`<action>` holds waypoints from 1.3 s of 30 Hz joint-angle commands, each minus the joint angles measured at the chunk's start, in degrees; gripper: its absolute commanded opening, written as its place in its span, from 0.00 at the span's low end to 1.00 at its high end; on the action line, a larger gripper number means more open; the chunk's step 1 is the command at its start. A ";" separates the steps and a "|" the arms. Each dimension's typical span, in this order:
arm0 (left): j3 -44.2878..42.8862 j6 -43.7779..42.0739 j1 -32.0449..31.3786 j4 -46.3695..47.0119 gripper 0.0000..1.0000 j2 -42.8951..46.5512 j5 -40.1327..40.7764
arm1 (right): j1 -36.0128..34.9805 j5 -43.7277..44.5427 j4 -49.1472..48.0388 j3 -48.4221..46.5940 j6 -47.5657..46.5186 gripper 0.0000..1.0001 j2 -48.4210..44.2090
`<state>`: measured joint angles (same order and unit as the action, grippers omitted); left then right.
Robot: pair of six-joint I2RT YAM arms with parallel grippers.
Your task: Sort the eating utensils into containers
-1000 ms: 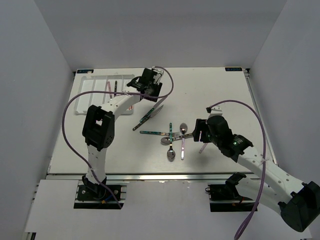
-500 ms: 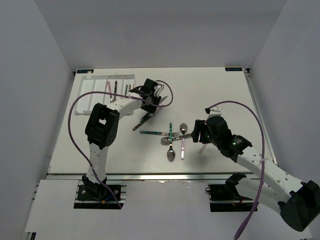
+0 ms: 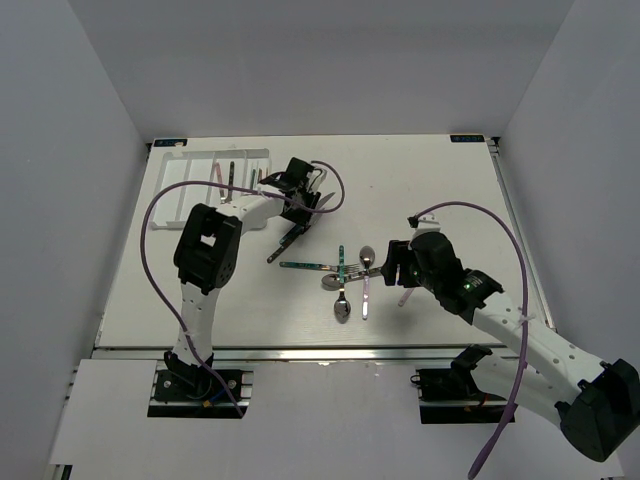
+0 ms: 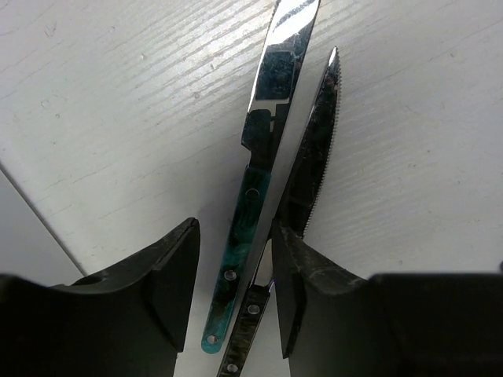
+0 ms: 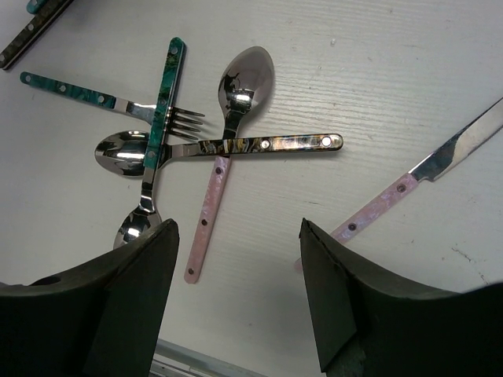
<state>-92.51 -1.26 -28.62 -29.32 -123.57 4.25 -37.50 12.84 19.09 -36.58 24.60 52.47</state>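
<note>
**Item in hand.** The teal-handled steel table knife (image 4: 250, 212) lies flat on the white wood-grain table (image 4: 118, 102), running from the upper middle of the left wrist frame down to its lower edge. A dark-patterned-handled serrated steel knife (image 4: 316, 149) lies just beside it on the right. The two handles converge towards the lower edge, and I cannot tell whether they touch.

**Pincer.** The left gripper (image 4: 233, 251) straddles the teal handle with its jaws spread and nothing pinched. The left finger (image 4: 169, 283) has bare table between it and the handle. The right finger (image 4: 302, 290) sits over the edge of the dark knife.

**Assessment.** As placed, a squeeze would probably catch or shove the dark knife. The pincer should be set slightly further left in the frame, so that the right finger lands in the seam between the handles. Because the grip is at the handle end, the blade is likely to droop, so the lift should be slow and level.

**Destination.** The white plastic cutlery tray (image 3: 175, 205) sits in the upper left of the overhead frame, near this gripper. Several slim utensils (image 3: 231, 176) already lie in it. The knife should be turned lengthwise to a compartment before it is let go.

**Other arm.** The right gripper (image 5: 236, 236) is spread and empty. It hovers over the crossed spoons and fork (image 5: 224, 145) at centre frame, well apart from the left gripper, and I judge that it poses no interference.
</note>
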 commanded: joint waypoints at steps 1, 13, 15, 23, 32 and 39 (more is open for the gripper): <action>-0.83 -0.15 0.50 1.72 0.52 1.66 -0.65 | 0.23 -0.62 -2.30 0.45 -1.22 0.68 0.44; -1.62 0.46 2.52 2.16 0.48 0.35 -3.20 | 0.23 -1.15 -2.57 0.63 -1.31 0.68 0.88; -1.45 0.47 2.52 2.08 0.47 -0.70 -3.20 | 0.23 -1.15 -2.57 0.72 -1.31 0.68 0.88; -0.30 0.73 2.52 3.66 0.44 -3.60 -3.02 | 0.14 -1.15 -2.66 0.72 -1.40 0.68 1.06; -0.83 0.73 2.61 3.22 0.44 -5.81 -3.55 | 0.23 -1.41 -2.66 0.72 -1.40 0.68 1.15; -0.22 2.57 2.61 2.60 0.44 -4.50 -2.32 | 0.23 -1.42 -2.83 0.81 -1.40 0.68 1.23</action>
<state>-94.52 0.03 -26.00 -23.03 -126.21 1.06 -37.50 11.77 17.98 -36.51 23.77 53.74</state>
